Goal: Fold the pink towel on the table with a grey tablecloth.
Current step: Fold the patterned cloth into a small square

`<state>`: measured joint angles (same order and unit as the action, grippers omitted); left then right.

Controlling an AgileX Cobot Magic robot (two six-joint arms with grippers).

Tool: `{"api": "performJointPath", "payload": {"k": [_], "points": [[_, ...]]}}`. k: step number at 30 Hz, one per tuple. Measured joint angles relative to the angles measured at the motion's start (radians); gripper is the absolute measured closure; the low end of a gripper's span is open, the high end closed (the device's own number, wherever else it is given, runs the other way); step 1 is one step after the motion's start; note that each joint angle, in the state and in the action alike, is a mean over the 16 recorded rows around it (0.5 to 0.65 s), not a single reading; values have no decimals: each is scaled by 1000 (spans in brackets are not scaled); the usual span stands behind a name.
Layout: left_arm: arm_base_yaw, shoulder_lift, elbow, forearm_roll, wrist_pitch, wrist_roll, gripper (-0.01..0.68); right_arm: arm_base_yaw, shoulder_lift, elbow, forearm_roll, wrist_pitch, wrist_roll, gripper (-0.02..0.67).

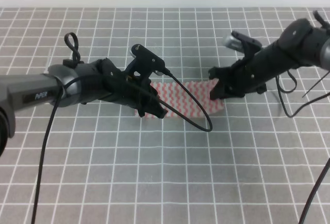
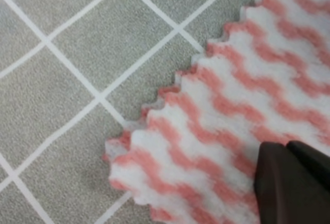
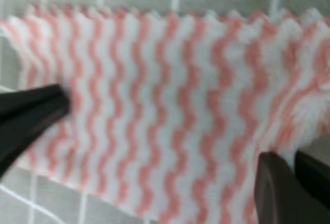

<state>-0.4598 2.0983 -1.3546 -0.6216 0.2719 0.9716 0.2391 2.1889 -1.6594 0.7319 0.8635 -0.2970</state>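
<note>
The pink towel (image 1: 188,100) lies mid-table on the grey tablecloth (image 1: 165,172), your left gripper (image 1: 154,111) pinched on its left corner, your right gripper (image 1: 219,87) clamped on its right edge (slightly lifted). You look to be at the grasp; next, carry the right end over toward the left.

Pink-and-white zigzag-striped towel (image 1: 192,100), white-gridded grey tablecloth (image 1: 154,182)

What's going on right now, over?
Left gripper low on the towel's left end, grip unclear. Right gripper shut on its right end, lifted. Nothing else on the table.
</note>
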Motion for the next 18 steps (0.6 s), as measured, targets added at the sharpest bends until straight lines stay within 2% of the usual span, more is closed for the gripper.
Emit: {"api": "performJointPath", "payload": {"k": [18], "points": [[0,-1,0,0,0,0,675,25,-5,-105,84,118,-68,658]]}}
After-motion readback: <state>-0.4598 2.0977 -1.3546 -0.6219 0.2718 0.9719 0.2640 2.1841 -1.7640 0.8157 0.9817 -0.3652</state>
